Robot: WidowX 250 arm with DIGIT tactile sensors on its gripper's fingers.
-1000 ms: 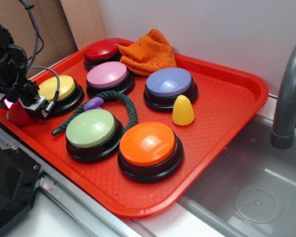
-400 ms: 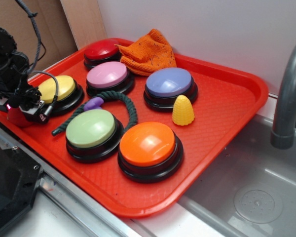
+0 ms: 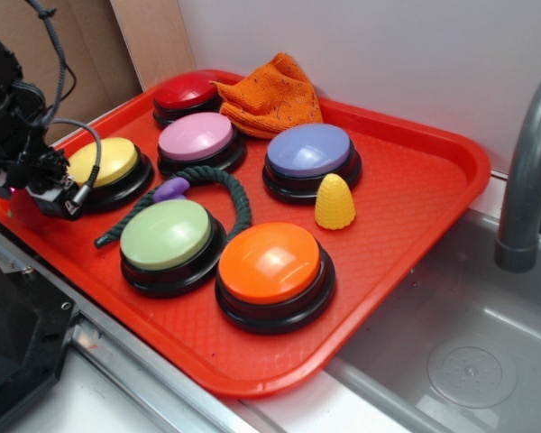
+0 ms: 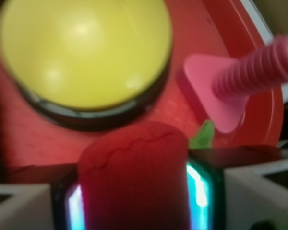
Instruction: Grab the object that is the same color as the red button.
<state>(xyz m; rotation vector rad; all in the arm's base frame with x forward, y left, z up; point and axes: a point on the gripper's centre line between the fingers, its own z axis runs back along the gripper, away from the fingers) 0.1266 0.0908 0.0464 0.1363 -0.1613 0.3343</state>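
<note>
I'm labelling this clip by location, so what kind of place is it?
Probably a toy kitchen sink counter set up for robot trials: a grey faucet over a plastic sink basin, and beside it a red tray of coloured push-buttons.

No readable text, labels, brand names, numbers or signs appear in either view. In the exterior view, the domed tops of the coloured buttons, including the red button [image 3: 187, 91] at the upper left of the frame, are plain and unmarked. The red tray [image 3: 415, 194] beneath them shows only a fine embossed texture, with no lettering. The black robot arm at the far left edge has a small pale spot low on its body, too small and blurred to make out. In the wrist view, the close-up surfaces of the yellow button [image 4: 81, 48] and the pink peg [image 4: 240, 76] carry no markings.
</note>
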